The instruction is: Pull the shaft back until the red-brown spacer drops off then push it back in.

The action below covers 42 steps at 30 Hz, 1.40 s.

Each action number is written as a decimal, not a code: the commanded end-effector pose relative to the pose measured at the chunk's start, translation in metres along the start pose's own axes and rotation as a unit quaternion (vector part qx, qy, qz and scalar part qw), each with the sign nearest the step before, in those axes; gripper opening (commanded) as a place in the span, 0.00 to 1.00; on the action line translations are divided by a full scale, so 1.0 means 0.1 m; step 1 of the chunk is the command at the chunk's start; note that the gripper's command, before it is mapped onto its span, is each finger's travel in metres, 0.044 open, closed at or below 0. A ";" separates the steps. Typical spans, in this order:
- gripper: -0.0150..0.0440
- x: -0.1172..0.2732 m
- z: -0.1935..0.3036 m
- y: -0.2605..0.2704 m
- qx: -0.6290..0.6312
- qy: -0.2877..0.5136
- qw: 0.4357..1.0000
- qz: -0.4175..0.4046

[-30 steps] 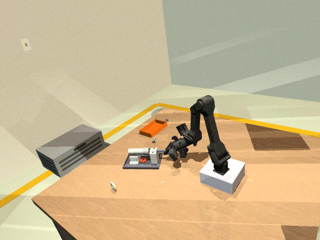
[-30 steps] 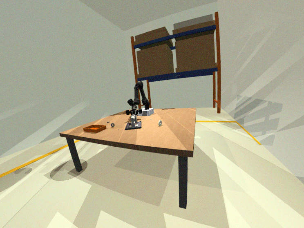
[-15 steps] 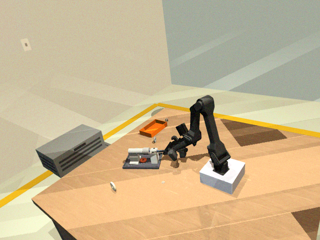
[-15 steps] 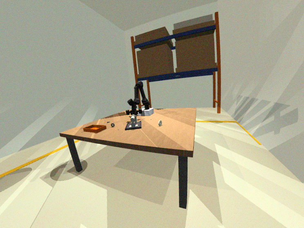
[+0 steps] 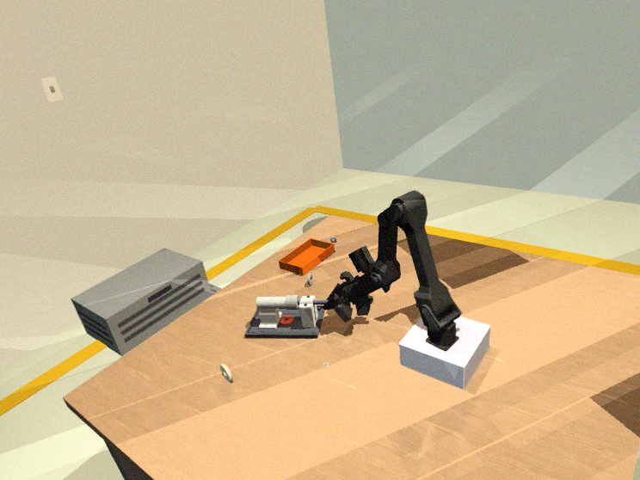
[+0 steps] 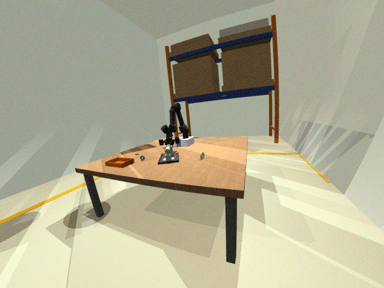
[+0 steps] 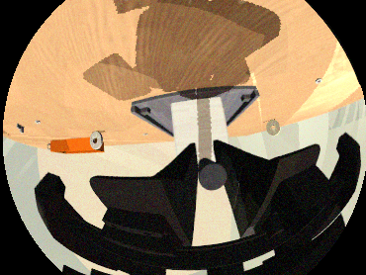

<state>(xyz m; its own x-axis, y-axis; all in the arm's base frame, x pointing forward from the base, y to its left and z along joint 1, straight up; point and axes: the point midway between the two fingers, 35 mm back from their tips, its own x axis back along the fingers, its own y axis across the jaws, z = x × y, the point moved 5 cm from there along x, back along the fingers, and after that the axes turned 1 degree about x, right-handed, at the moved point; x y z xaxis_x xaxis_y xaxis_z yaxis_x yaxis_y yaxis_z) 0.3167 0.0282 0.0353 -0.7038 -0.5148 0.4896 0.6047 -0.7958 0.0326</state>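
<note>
My gripper (image 5: 329,302) (image 7: 204,146) is shut on the dark shaft (image 5: 320,302) (image 7: 213,177), just right of the fixture in the top view. A short dark length shows between the fingers and the white upright block (image 5: 308,316) (image 7: 218,116). Left of that block, pale ribbed rings (image 5: 292,301) sit in line against a long white cylinder (image 5: 268,302) on its support. The single rings are too small to tell apart. The red-brown spacer (image 5: 286,319) lies flat on the dark base plate (image 5: 281,335) (image 7: 239,106), below the line. The shaft inside the parts is hidden.
An orange tray (image 5: 305,257) (image 6: 119,162) (image 7: 74,145) stands behind the fixture in the top view. A grey ring (image 5: 310,279) (image 6: 142,158) (image 7: 96,140) stands near it. A pale ring (image 5: 225,372) (image 6: 202,155) (image 7: 273,127) stands on the other side. A few small parts lie about.
</note>
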 end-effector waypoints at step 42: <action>0.25 -0.15 0.10 0.00 0.000 0.002 1.000 0.001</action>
<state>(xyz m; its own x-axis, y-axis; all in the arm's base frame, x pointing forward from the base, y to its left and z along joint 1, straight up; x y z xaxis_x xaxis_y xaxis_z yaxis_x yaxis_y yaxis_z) 0.3290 0.0374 0.0359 -0.7044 -0.5160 0.4874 0.6055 -0.7951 0.0334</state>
